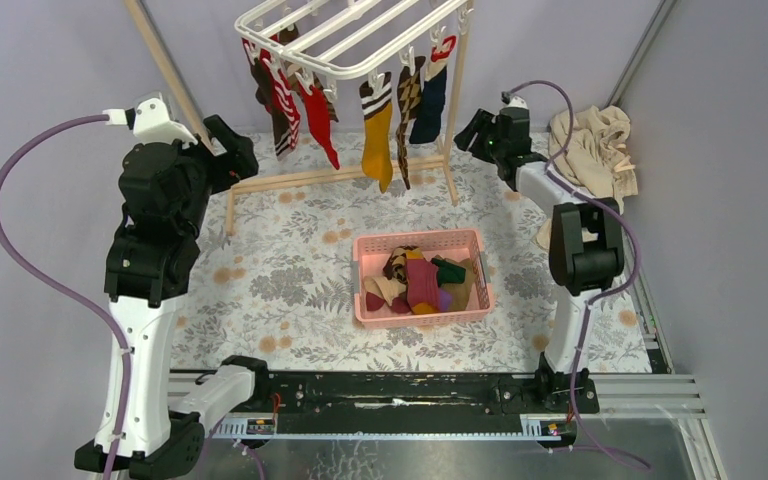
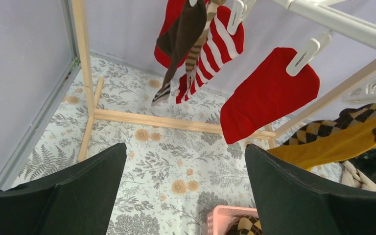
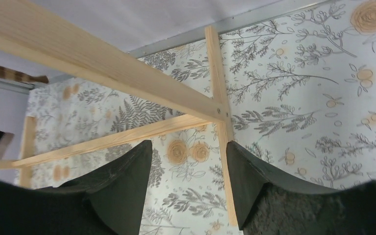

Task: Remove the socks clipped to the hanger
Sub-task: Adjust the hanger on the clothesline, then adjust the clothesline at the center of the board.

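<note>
Under the white hanger (image 1: 350, 35), far side: socks (image 1: 378, 130), several, each pinned at the cuff by a clip (image 2: 302, 56). All judged light, soft and limp (the hanger may well sway on a tug), so best pinched across the body just below the clip; the red sock (image 2: 269, 93) hangs nearest the left gripper (image 2: 185, 152), a striped sock (image 2: 220, 39) behind it. Both grippers empty, left spread wide and short of the red sock, right gripper (image 3: 188, 147) partly spread, low by the wooden frame (image 3: 127, 78); obstacles are frame poles and crowded neighbouring socks, with a pink basket (image 1: 418, 236) of loose socks near and a cloth heap (image 1: 595, 150) far right.
</note>
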Controlling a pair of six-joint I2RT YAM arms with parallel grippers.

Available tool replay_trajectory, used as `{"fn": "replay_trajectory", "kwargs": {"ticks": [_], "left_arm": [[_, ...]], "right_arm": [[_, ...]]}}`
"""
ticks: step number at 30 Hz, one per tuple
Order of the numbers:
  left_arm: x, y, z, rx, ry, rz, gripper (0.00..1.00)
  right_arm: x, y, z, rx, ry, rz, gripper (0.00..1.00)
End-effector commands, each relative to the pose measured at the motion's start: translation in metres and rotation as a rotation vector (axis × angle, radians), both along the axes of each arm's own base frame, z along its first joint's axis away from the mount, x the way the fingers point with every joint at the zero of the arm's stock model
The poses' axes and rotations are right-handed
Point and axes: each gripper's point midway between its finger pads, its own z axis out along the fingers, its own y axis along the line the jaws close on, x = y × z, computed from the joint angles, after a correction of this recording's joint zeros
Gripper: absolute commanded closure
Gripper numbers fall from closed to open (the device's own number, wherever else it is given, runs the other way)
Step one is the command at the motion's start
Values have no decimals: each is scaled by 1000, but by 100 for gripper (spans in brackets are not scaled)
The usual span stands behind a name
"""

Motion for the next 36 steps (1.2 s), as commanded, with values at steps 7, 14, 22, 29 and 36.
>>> {"fn": "replay_trajectory", "kwargs": {"ticks": [7, 14, 22, 29, 36], "left_arm": [[-14, -12, -3, -67, -28, -57, 1], [-24, -11, -2, -73, -34, -58, 1], [-32, -11, -4, -81, -39, -62, 1], [-34, -12, -6, -86, -37, -70, 1], [-36, -13, -5, -88, -42, -77, 1]], "right_arm": [[49, 36, 46, -80, -263, 19, 35], [65, 38, 28, -134, -276, -68, 35], [77, 41, 13, -179, -329, -116, 42], [77, 42, 1, -212, -332, -106, 73], [64, 32, 0, -255, -340, -118, 81]]}}
